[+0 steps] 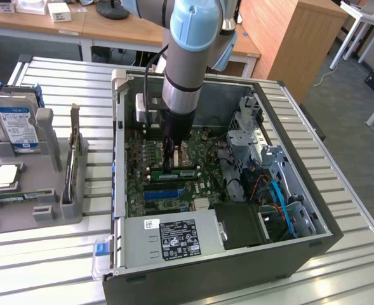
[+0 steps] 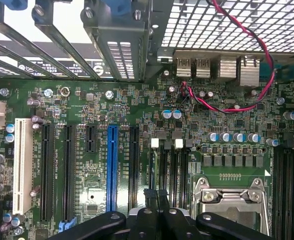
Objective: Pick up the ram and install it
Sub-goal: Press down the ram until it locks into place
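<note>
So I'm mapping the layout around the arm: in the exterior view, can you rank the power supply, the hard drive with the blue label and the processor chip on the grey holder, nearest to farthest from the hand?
1. Power supply, inside the case, just in front of the hand.
2. Processor chip, on the grey holder at the exterior view's left.
3. Hard drive, upright at the holder's back; close to the chip's range, slightly farther.

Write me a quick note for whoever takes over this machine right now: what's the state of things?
Gripper: shut, reaching down inside the open computer case, just above the motherboard.
Ram: a green stick lying along the memory slots, right at the gripper's tip. Cannot tell whether it is gripped or only touched.
Done: the ram is off the tray and at the slots.
Left: the ram is not confirmed as fully seated.
Hard drive sits in the tray, untouched.
</note>
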`<state>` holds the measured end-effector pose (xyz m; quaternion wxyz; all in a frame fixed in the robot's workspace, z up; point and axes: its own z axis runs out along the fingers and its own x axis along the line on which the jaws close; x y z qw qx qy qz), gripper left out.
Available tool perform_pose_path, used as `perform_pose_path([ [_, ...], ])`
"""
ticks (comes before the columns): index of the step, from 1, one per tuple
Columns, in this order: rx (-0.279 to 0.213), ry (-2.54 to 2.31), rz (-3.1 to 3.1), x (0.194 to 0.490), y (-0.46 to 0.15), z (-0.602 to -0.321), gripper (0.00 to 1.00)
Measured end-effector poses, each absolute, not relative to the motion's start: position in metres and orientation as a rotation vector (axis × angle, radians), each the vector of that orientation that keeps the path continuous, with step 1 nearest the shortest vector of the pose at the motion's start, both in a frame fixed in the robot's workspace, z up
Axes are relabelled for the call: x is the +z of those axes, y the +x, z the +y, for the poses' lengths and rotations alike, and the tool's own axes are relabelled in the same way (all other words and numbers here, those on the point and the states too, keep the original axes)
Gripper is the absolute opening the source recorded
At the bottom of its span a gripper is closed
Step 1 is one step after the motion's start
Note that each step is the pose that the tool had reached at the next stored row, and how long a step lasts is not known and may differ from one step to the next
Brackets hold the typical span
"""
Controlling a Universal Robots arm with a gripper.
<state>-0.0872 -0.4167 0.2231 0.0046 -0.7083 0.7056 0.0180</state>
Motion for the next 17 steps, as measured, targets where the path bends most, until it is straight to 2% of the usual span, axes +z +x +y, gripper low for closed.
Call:
perform_pose_path([
  [17,0.056,-2.219,2.21,0.2221,-0.0872,-0.4167,0.11],
])
